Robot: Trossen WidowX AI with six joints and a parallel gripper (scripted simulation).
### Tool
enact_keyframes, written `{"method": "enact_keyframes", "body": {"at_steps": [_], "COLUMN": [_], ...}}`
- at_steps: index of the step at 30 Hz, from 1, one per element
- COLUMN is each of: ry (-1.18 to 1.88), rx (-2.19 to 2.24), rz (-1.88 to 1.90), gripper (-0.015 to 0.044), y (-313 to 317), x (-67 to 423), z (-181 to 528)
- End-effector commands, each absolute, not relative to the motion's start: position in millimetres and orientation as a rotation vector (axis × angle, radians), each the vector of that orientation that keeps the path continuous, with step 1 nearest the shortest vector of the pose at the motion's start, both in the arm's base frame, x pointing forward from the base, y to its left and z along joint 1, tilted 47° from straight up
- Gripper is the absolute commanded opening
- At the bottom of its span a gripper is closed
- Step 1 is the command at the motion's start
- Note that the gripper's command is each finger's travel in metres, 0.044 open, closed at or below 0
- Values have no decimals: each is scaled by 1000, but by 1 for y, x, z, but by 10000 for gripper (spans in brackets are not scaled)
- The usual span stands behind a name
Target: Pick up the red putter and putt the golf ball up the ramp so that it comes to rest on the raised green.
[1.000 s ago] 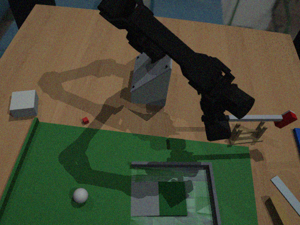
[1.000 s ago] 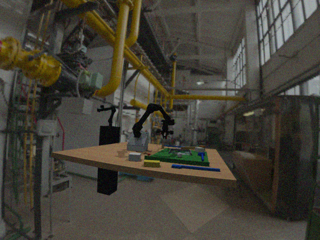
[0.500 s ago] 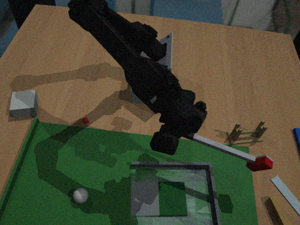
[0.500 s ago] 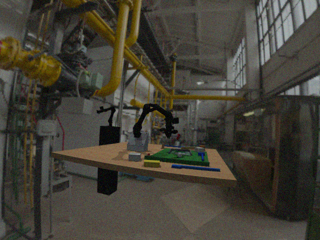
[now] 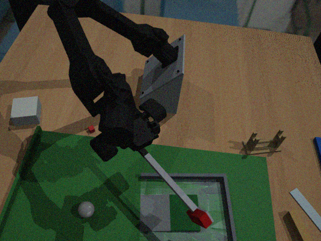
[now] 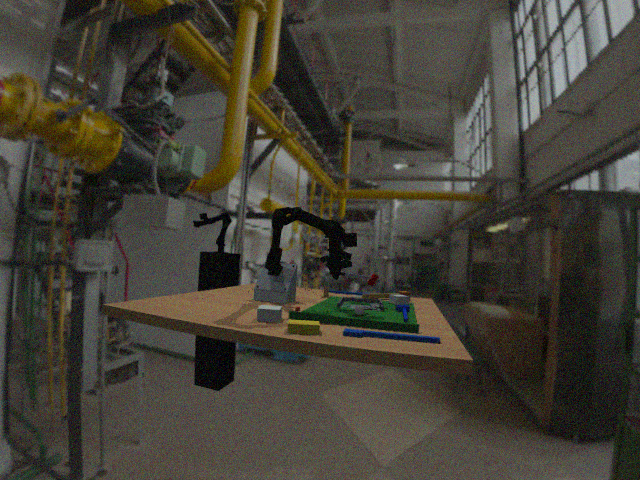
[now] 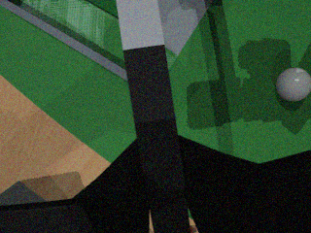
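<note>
My gripper [image 5: 140, 148] [image 6: 337, 275] [image 7: 155, 143] is shut on the dark grip of the red putter [image 5: 200, 218] [image 6: 373, 279]. The pale shaft [image 5: 168, 180] [image 7: 141, 24] slants away from the fingers, with the red head held in the air over the raised green [image 5: 178, 225] in the top view. The white golf ball [image 5: 86, 209] [image 7: 293, 84] rests on the green mat [image 5: 246, 178], in the arm's shadow, left of the grey ramp [image 5: 153, 202] in that view. The putter head is outside the wrist view.
A grey rim [image 5: 229, 207] surrounds the ramp and raised green. The empty putter stand [image 5: 278, 140] is right of my gripper. A white block [image 5: 25, 107] [image 6: 269, 313] and small red cube [image 5: 91, 128] lie beyond the mat's edge. A yellow block [image 6: 303, 326] and blue bar [image 6: 398, 336] also show.
</note>
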State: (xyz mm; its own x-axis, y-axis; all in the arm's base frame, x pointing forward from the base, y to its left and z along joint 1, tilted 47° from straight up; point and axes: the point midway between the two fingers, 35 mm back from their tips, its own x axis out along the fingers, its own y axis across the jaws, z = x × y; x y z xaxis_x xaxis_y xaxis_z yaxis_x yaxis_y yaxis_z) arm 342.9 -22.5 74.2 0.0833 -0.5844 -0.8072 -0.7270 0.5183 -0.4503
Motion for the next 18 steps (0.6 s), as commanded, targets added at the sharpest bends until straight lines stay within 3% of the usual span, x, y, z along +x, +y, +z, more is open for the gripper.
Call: {"method": "enact_keyframes", "body": {"at_steps": [1,18], "ry": [1567,1472], "rx": [-1061,-750], "rz": [-1,-535], "gripper": [0,0], "y": [-52,-152], "x": [340,277], "z": [109,220]}}
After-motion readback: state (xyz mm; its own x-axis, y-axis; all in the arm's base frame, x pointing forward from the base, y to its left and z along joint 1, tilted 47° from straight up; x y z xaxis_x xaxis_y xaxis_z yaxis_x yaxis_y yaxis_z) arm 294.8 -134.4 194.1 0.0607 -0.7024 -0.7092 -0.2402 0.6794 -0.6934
